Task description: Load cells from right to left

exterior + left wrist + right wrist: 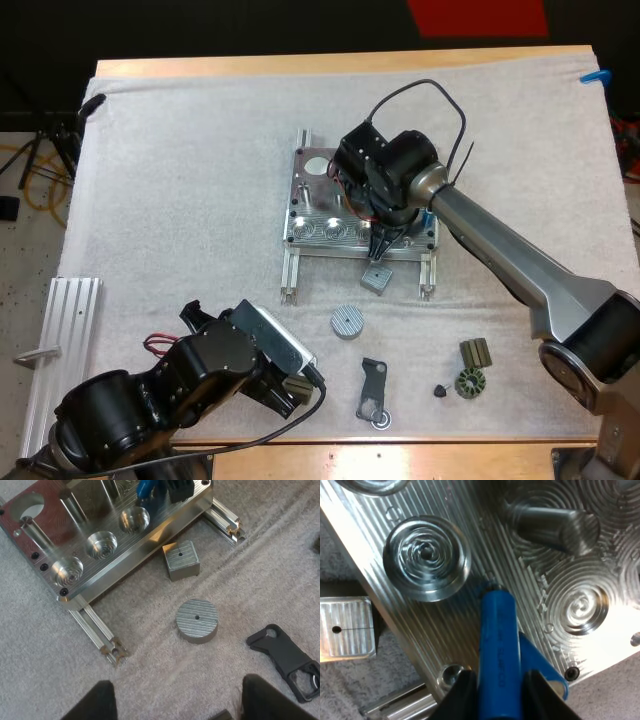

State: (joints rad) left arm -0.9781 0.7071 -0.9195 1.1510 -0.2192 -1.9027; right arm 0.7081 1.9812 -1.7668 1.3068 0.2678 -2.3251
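Gripping a bright blue cylinder cell (499, 640), the right gripper (499, 692) holds its tip over the flat face beside the machined metal fixture (312, 195)'s rightmost pocket. Left gripper (180, 702) is open and empty, in front of the fixture. Risk: the cell looks tilted, so it could catch the rim and jam.

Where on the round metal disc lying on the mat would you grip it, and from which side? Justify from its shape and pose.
Grip the disc across its curved side wall, coming straight down from above. It lies flat, grooved face up, so only the rim offers opposing surfaces. The square block and black bracket stand apart from it.
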